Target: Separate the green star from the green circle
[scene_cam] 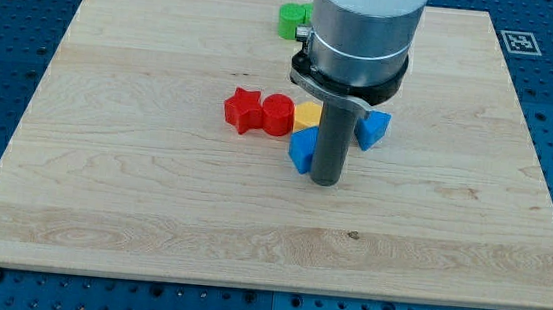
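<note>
The rod is held upright, my tip (pixel 325 183) set beside the blue block (pixel 303 149); nothing is gripped.

Star (pixel 243 109) left of cylinder (pixel 277 114)

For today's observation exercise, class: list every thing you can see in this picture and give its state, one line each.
my tip: down on the board, touching the right side of a blue block
blue block: beside my tip
second blue block: right of the rod, apart
yellow block: partly hidden behind the rod
red circle: touching the red star
red star: leftmost of the cluster
green block: top edge, partly hidden; shape unclear
</note>
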Robot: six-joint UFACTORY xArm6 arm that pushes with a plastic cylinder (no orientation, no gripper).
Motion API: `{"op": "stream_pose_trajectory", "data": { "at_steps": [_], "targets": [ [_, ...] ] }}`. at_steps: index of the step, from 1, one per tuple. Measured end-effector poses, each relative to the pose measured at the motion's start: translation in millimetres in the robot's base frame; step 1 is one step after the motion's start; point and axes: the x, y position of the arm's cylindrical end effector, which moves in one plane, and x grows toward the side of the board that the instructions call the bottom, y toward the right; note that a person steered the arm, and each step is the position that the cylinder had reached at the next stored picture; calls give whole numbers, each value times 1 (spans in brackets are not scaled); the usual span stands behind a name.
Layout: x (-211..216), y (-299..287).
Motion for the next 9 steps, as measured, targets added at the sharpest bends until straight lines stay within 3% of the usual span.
{"op": "stream_pose_trajectory", "data": {
  "at_steps": [1, 3, 4, 5, 6, 7, 9],
  "targets": [
    [0, 37],
    [-6, 229],
    [-43, 297],
    [-85, 284],
    [-126, 210],
    [-167, 122],
    [-186, -79]
  ]
}}
